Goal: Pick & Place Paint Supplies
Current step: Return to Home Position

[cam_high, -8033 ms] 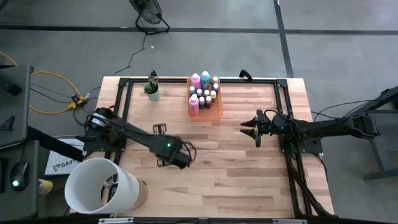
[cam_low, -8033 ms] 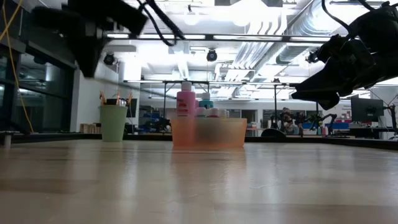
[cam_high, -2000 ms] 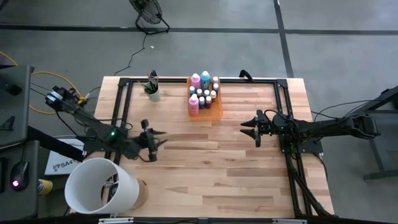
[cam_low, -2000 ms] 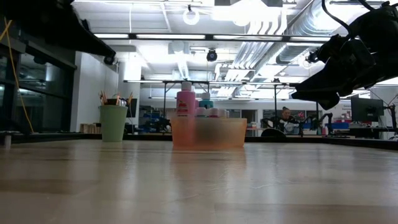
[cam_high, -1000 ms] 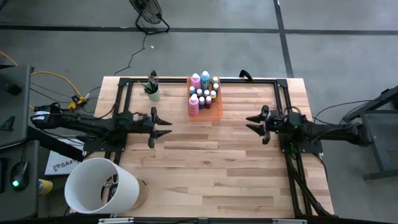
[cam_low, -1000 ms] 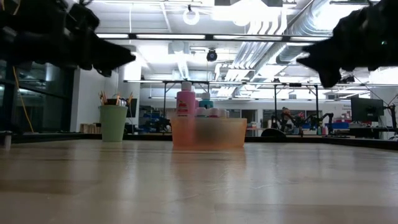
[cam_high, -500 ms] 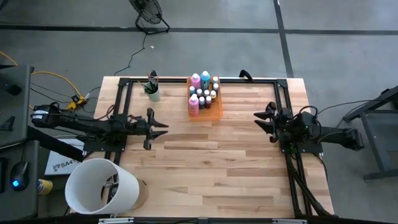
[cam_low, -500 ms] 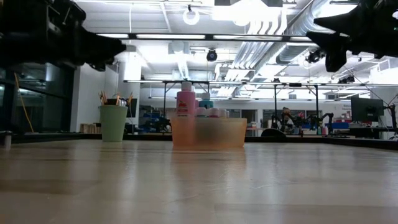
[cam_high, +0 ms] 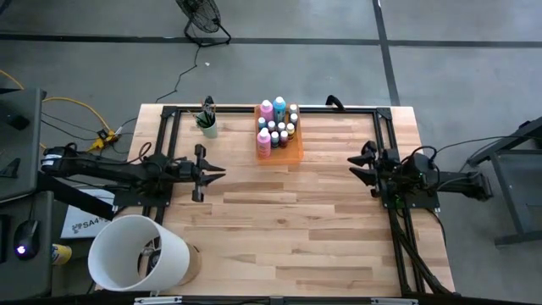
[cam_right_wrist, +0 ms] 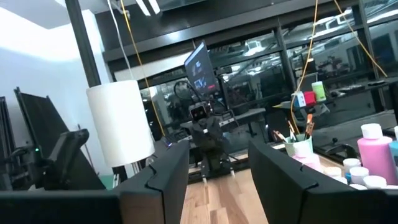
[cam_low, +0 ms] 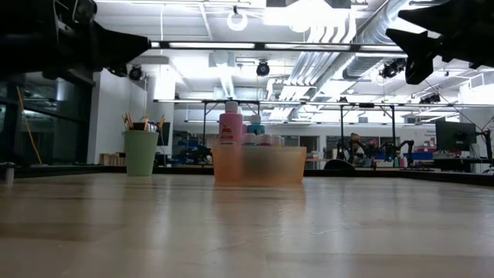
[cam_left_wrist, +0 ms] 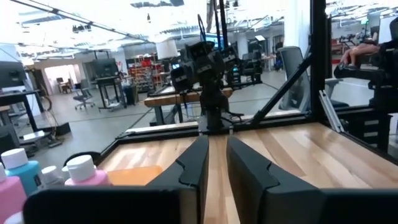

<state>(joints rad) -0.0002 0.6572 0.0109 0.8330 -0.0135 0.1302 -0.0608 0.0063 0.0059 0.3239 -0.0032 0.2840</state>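
though both hold nothing, the left gripper (cam_high: 218,172) at centre left has jaws narrowly parted and the right gripper (cam_high: 355,169) at centre right has them partly open. pink and teal plastic bottles (cam_high: 273,110) and tiny dark pale-capped bottles (cam_high: 284,130) stand in the translucent orange tray (cam_high: 293,152) at upper centre; thin dark-handled brushes (cam_high: 207,108) stand in the mint-green cup (cam_high: 208,130) to its left.

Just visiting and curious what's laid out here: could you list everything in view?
wooden table: one, pale, black frame on it
orange tray: one, translucent, far middle of table
paint bottles: several, pink, teal, small pale-capped, in tray
mint-green cup: one, left of tray
brushes: a bunch, standing in cup
white cylinder: one, off near-left corner
floor fan: one, dark, beyond table
left gripper: dark, empty, narrowly open, left edge
right gripper: dark, empty, open, right edge
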